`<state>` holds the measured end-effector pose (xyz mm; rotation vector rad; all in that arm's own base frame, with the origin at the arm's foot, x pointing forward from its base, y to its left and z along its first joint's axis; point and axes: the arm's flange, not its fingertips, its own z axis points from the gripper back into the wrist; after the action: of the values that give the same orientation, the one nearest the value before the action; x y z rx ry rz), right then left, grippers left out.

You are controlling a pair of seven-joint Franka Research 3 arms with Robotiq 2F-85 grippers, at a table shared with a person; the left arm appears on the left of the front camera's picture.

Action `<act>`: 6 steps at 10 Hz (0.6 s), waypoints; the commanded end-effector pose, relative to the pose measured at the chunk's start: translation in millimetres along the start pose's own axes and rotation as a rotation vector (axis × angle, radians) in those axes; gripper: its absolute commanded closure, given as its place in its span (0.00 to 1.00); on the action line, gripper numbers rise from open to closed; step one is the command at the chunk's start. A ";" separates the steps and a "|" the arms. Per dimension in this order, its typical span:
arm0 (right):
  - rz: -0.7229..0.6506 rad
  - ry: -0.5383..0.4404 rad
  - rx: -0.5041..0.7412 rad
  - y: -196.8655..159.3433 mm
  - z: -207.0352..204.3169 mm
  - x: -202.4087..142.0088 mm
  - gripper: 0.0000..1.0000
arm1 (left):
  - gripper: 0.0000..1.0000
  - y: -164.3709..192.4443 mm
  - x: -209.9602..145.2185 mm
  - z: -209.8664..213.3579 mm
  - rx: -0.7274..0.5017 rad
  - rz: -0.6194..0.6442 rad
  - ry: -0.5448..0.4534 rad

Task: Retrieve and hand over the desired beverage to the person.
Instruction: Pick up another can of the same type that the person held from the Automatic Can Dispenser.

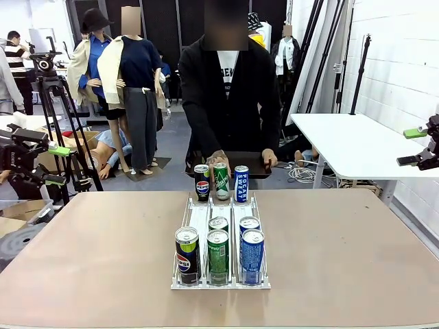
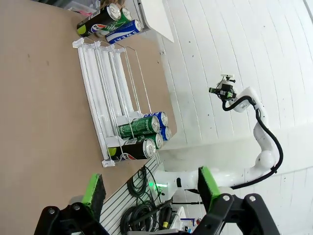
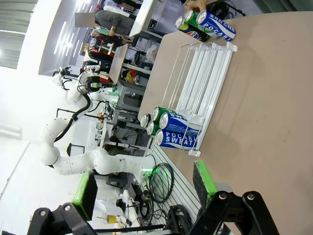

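Left fingers (image 2: 93,196) and right fingers (image 3: 203,178): both pairs are spread wide and hold nothing, one poised off either flank of the bench (image 1: 89,260), whose surface lies ahead of and below them.

Farthest from my fingers, across the bench, stands the person (image 1: 230,96). One hand (image 1: 218,158) rests on the middle can of the far trio of cans (image 1: 221,181), which stand upright just beyond the rack's far end. I read this as the green drink being chosen.

The wire rack (image 1: 199,219) has three lanes and sits between my two pairs of fingers. At its end nearest them stand a Pepsi can (image 1: 186,255), a green can (image 1: 218,256) and a blue Pocari can (image 1: 252,256), side by side, with a second green and a second blue can close behind.

Suggested technique: lower one pair squarely over the near green can, one finger into each narrow gap beside it. Grip high on the body, then lift straight up past the front stop. Only after that carry it across, so the neighbours are not toppled.
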<state>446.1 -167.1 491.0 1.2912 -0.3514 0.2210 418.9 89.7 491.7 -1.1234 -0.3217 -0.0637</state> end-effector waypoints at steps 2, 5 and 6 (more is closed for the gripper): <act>-0.010 0.003 0.002 1.0 -1.4 0.5 0.00 | 0.00 -0.2 -0.5 0.3 -0.002 0.000 -0.001; -0.010 0.003 0.002 1.0 -1.4 0.5 0.00 | 0.00 -0.2 -0.5 0.3 -0.002 0.000 -0.001; -0.010 0.003 0.002 1.0 -1.4 0.5 0.00 | 0.00 -0.2 -0.5 0.3 -0.002 0.000 -0.001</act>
<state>446.1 -167.1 491.0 1.2912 -0.3514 0.2210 418.9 89.7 491.6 -1.1235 -0.3216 -0.0636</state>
